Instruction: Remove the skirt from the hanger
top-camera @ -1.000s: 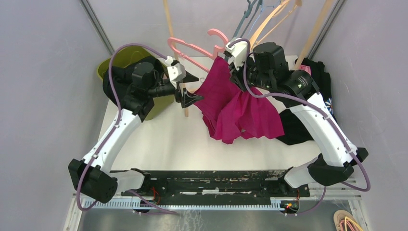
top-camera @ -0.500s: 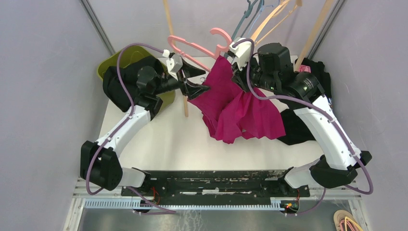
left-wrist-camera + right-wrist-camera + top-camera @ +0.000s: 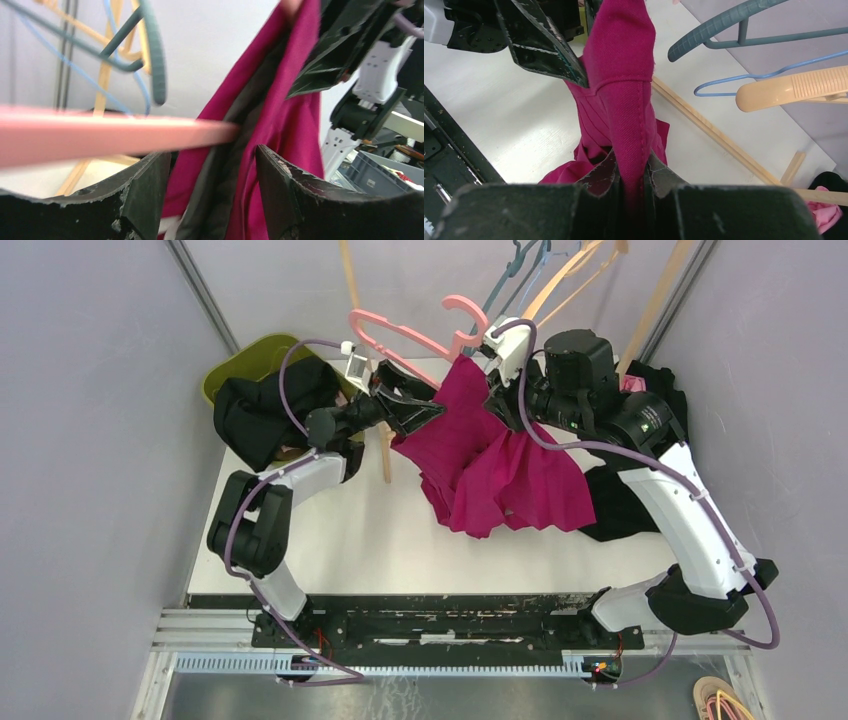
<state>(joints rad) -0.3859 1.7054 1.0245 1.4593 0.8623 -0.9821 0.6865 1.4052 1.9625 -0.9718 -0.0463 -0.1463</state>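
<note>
Top, left-wrist and right-wrist views of the two arms at the rack. The magenta skirt (image 3: 500,475) hangs by its upper edge from the right pincer, by the pink hanger (image 3: 400,340) at the back of the scene, and its lower folds spread over the white counter (image 3: 330,530). The right pincer (image 3: 498,380) is clamped on the top of the garment. In the right-wrist view its fingers (image 3: 599,182) are pressed together on a seamed fold of the skirt (image 3: 624,75), which rises straight up from the right pincer (image 3: 631,175). The left pincer (image 3: 415,410) stands wide apart at the skirt's left edge, just below the hanger bar. In the left-wrist view the magenta cloth (image 3: 295,115) and its dark lining lie in the gap of the left pincer (image 3: 210,152), and the pink bar (image 3: 100,135) runs in from the left to meet the cloth. Whether either finger touches the fabric cannot be told. A teal hanger (image 3: 724,22), a blue one and a tan one hang near the skirt. A green bin (image 3: 240,360) holding a black garment (image 3: 255,415) stands at the far left, and dark clothes (image 3: 620,505) lie at the right.
</note>
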